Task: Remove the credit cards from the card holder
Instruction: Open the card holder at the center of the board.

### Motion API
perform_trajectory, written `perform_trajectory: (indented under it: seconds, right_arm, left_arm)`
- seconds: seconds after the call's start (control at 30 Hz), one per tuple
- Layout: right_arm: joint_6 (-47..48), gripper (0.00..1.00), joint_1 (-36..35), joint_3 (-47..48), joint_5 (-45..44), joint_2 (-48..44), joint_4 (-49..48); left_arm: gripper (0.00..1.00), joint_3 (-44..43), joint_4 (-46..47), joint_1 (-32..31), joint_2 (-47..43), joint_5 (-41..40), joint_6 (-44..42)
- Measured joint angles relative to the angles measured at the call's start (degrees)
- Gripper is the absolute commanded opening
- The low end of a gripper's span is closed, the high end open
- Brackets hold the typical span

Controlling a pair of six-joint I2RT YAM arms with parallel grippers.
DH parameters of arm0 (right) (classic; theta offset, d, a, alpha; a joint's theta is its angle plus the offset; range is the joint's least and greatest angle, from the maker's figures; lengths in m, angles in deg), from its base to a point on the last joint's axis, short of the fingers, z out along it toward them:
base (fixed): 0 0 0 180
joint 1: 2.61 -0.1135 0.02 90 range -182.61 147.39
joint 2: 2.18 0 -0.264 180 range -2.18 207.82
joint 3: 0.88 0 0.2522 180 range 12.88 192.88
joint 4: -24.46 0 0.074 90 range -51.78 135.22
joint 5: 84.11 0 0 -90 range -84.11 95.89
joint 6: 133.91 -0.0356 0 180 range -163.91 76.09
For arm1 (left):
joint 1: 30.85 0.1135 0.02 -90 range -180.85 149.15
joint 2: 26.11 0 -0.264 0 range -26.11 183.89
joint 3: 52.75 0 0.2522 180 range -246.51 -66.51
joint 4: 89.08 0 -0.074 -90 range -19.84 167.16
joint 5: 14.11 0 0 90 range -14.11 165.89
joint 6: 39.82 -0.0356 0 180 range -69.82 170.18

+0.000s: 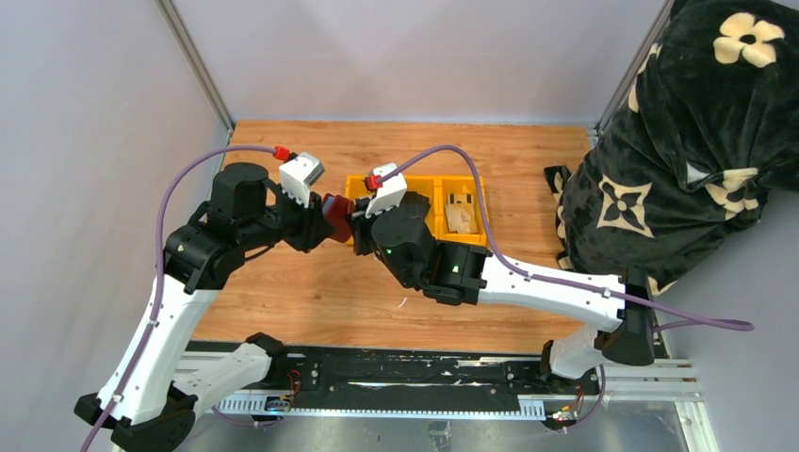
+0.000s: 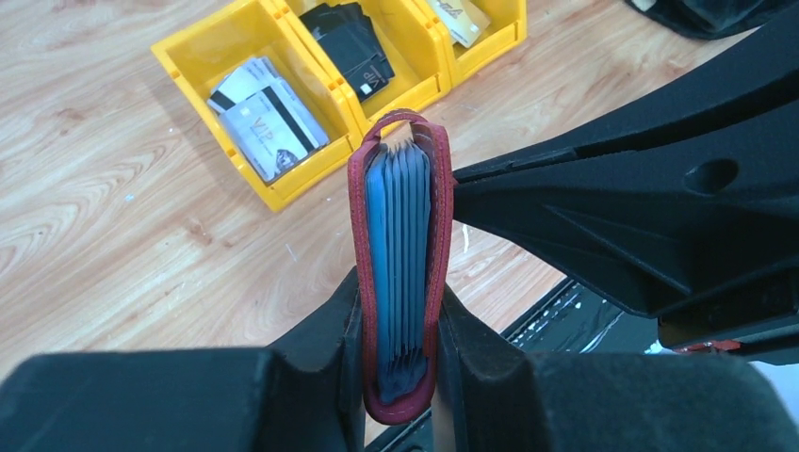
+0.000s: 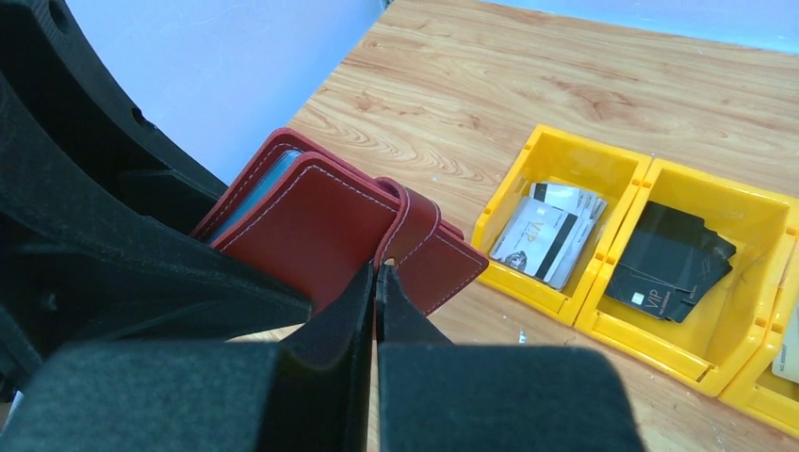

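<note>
Maroon card holder (image 3: 320, 217) sits clamped in the left gripper (image 2: 400, 301). The right gripper (image 3: 377, 273), tips shut at the strap tab (image 3: 415, 226) edge, may slip off the thin leather when pulling.

There are one maroon card holder (image 3: 311, 221), three yellow bins (image 2: 311, 174) and one black flowered blanket (image 1: 697, 141)

Card holder (image 3: 330, 221): smooth maroon leather look, pale stitching. Table (image 1: 301, 301): varnished wood grain. Yellow bins (image 3: 650, 353) at twelve o'clock: glossy plastic. Right gripper (image 3: 377, 271): matt black plastic. Blanket (image 1: 678, 141) at two o'clock: fleecy.
</note>
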Motion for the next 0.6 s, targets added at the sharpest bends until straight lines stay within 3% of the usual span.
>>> perform_trajectory:
  seconds: [0.4, 0.47, 0.53, 0.6]
  right_arm:
    - [0.8, 0.02, 2.5, -4.5, -3.9, -5.2, -0.4]
    - [1.0, 0.27, 2.5, -5.5, -3.3, -6.2, -0.6]
    - [1.2, 0.58, 2.6, -6.8, -2.2, -7.5, -1.3]
    - [2.5, 0.74, 3.9, -9.6, 1.9, -10.1, -2.0]
  left_arm:
    - [0.0, -1.6, -0.7, -0.3, -1.2, 5.2, -0.4]
    - [0.0, -1.6, -1.0, -0.3, -1.2, 5.7, -0.9]
    - [0.0, -1.6, -1.1, -0.3, -1.2, 6.3, -1.2]
    - [0.0, -1.6, -1.6, -0.3, -1.6, 7.1, -1.9]
